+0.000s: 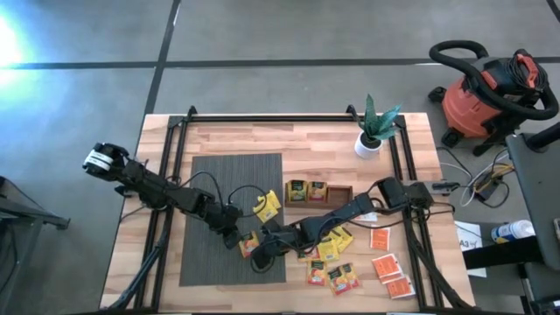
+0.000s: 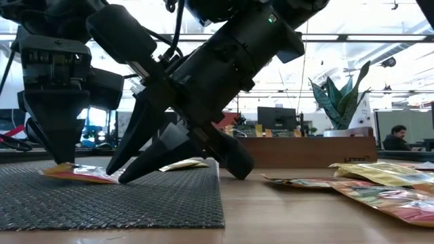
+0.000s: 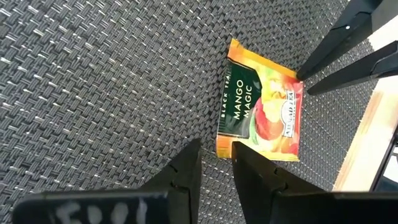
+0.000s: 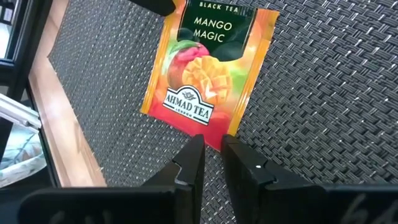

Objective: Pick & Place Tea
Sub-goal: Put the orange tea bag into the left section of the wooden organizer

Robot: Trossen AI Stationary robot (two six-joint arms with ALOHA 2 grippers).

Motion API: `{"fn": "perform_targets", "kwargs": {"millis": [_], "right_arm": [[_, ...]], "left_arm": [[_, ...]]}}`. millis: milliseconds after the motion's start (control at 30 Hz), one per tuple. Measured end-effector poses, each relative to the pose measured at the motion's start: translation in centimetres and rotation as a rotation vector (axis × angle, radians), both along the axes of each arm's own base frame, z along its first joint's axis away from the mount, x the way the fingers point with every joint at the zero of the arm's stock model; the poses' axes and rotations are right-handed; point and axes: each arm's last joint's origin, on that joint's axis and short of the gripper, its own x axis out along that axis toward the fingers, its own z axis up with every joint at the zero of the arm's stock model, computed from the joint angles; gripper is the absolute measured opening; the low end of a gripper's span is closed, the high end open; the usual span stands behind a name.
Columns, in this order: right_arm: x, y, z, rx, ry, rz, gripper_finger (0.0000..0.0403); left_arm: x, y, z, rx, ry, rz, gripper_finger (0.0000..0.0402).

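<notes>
An orange-and-green "Mango Magic" tea sachet [image 1: 248, 243] [image 3: 261, 102] [image 4: 208, 68] lies flat on the dark woven mat [image 1: 229, 179]. My left gripper [image 1: 238, 234] [image 2: 60, 161] [image 3: 216, 149] points down at one end of it. It is open by a narrow gap, and a corner of the sachet shows in that gap. My right gripper [image 1: 261, 255] [image 2: 115, 176] [image 4: 211, 142] slants down at the opposite end. It is also narrowly open, with its tips at the sachet's edge. A second yellow sachet [image 1: 267, 206] lies on the mat. My left gripper has its tips down at the sachet's corner [image 3: 220, 148], coming from above. I cannot tell whether they touch it. My right gripper has its tips at a corner of the opposite end, slanting down from the table's right. Touch cannot be told there either. The sachet stays flat on the mat.
The brown wooden tray [image 1: 339, 187] right of the mat holds two sachets. Several loose sachets lie on the table near the right arm [image 1: 334, 267] [image 1: 390, 269]. A potted plant [image 1: 371, 133] stands at the far right. Black frame rails [image 1: 171, 157] run along the table's sides.
</notes>
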Motion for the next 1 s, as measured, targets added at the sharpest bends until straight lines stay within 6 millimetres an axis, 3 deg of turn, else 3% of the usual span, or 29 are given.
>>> {"fn": "perform_targets", "kwargs": {"millis": [1000], "right_arm": [[-0.25, 0.02, -0.31, -0.016, 0.025, 0.026, 0.0058]], "left_arm": [[0.41, 0.44, 0.26, -0.011, -0.038, 0.054, 0.0085]]}}
